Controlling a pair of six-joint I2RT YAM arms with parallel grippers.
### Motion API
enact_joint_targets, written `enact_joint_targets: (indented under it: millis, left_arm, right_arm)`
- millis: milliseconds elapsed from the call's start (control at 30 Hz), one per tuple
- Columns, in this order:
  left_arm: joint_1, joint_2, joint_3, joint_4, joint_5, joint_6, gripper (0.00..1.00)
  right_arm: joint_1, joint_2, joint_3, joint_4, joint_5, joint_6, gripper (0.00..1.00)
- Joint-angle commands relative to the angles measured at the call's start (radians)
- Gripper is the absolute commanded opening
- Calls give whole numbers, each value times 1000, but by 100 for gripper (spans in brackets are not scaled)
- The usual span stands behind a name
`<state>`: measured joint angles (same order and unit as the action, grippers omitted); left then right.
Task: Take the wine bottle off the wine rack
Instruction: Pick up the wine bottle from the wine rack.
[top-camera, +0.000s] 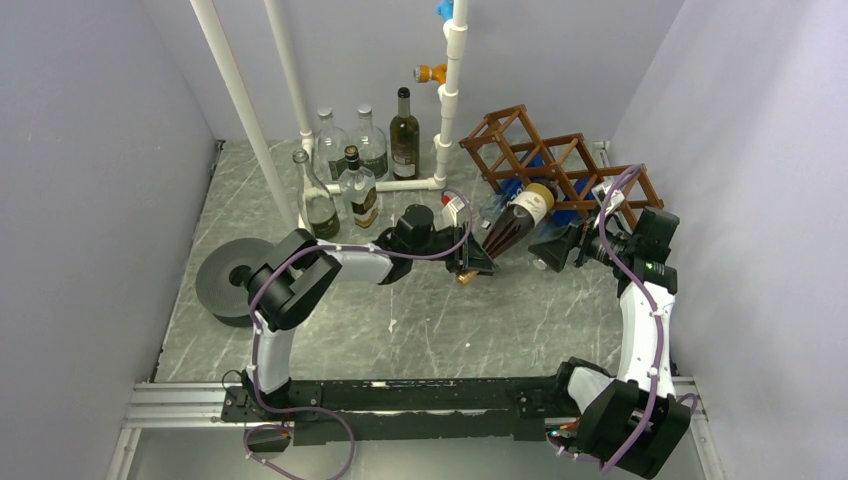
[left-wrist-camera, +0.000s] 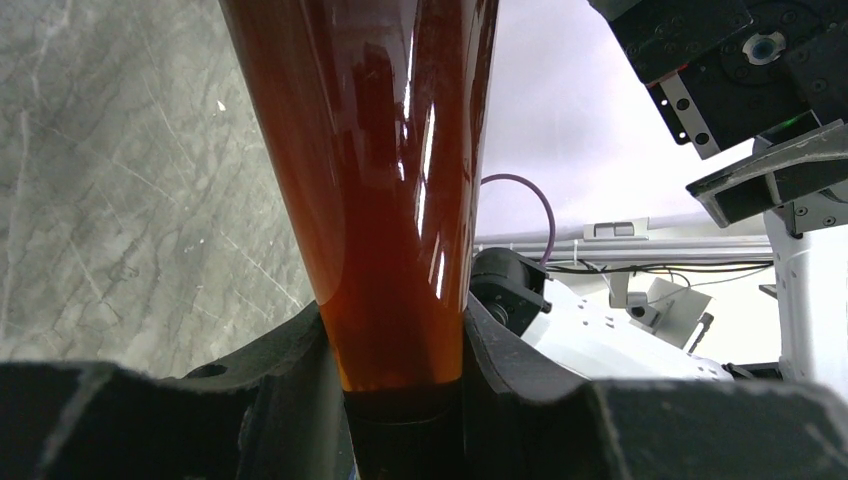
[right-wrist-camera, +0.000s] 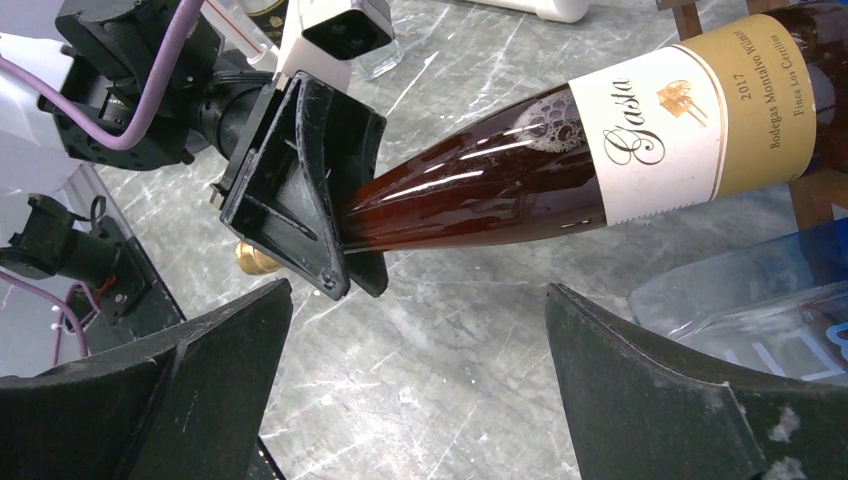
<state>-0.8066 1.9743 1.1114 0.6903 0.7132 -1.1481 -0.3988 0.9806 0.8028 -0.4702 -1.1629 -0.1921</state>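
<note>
Brown wine bottle pinched at neck by left gripper; fat end likely not yet out of wine rack; right gripper wide, holding nothing.

Bare marble table front-centre: our widest lane. Wine bottle juts from wine rack toward centre, neck pinched in left gripper, so we get no straight crossing there. Right gripper, jaws spread wide, sits just beside bottle's body, hemmed by rack behind and side wall on right. Standing bottles and white pipe frame crowd back-left. Grey disc takes left edge. Blue glass bottle lies low by rack, near our right finger.
</note>
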Motion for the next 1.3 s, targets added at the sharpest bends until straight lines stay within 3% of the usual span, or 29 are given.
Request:
enact_joint_targets:
  millis: [0,1267]
  left_arm:
    - [9,-157,46,397,20,55,0]
    - [4,-185,-7,456,71,14,0]
  right_arm:
    - [-6,-8,30,13,-36,-14,100]
    - [-5,-1,25,18,-37,-13,100]
